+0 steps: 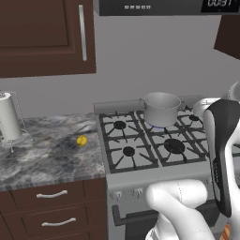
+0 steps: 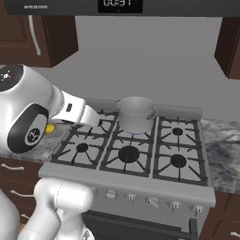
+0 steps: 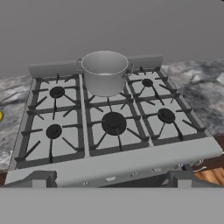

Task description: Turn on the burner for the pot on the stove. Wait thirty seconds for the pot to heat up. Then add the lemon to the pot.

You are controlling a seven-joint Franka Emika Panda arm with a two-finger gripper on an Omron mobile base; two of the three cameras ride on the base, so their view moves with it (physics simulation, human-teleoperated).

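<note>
The silver-grey pot stands on the back middle grate of the stove. A small blue flame shows at the burner under it. The lemon lies on the marble counter left of the stove. My gripper is open and holds nothing. It hangs in front of the stove's front edge, well back from the pot, and looks down over the grates.
A large wide-capped burner sits in front of the pot. Knobs line the stove front above the oven handle. A white cylinder in a wire stand is far left on the counter. Dark cabinets hang overhead.
</note>
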